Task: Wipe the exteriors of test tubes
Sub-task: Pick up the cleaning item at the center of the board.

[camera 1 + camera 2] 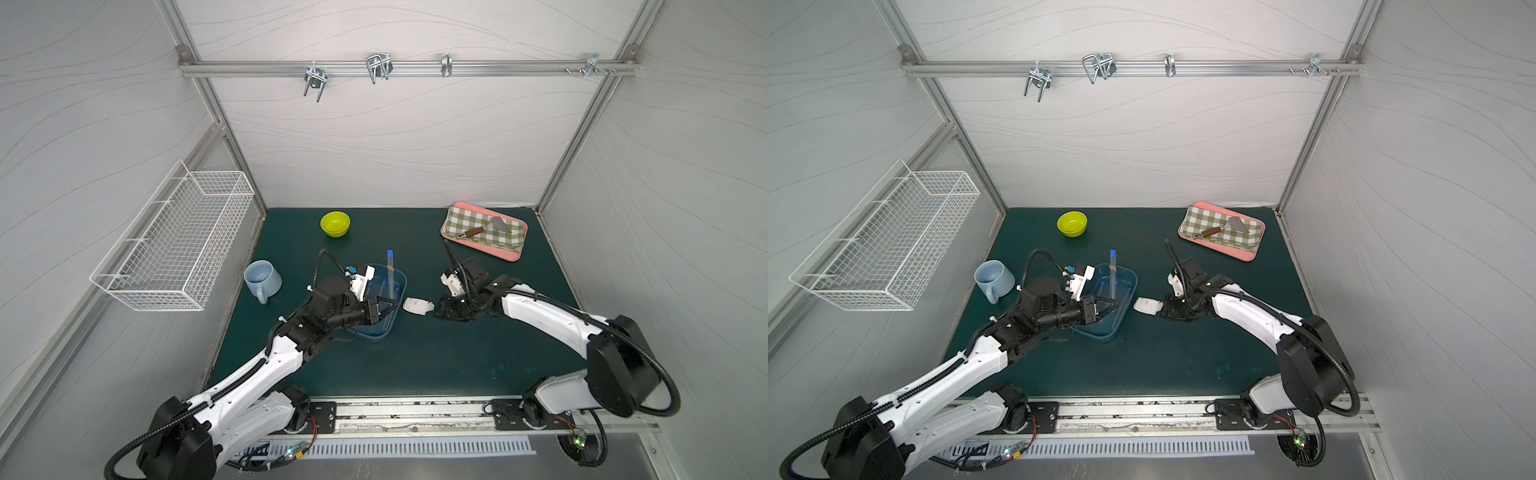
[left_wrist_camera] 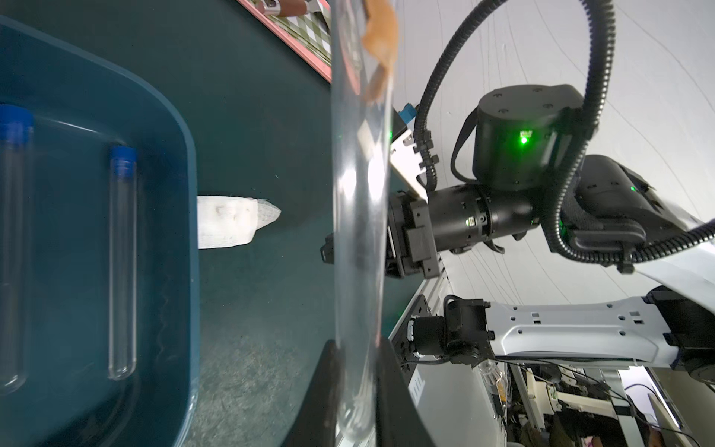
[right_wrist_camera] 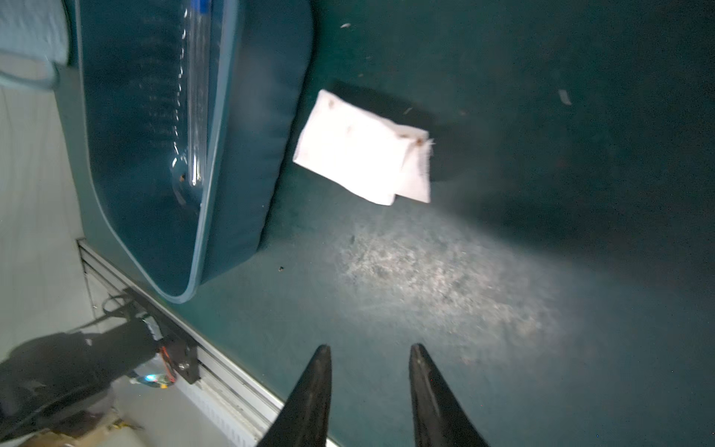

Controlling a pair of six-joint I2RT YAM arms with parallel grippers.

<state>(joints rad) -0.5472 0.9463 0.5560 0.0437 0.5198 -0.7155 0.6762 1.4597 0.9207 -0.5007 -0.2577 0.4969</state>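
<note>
looking at the long clear test tube with the blue cap and orange mark (image 1: 390,274), you see it pinched near its rounded end by the left gripper (image 1: 1108,308), whose jaws are clamped tight on it above the translucent blue plastic tray (image 2: 191,162). two more clear blue-capped tubes (image 2: 123,263) lie flat in that tray. just beside the tray, a folded white cloth pad (image 3: 360,147) rests on the dark green mat (image 1: 415,365). your right gripper (image 3: 369,348) sits near the pad, jaws narrowly parted with nothing between them.

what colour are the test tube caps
The test tube caps are blue, clearest in the left wrist view.
</note>
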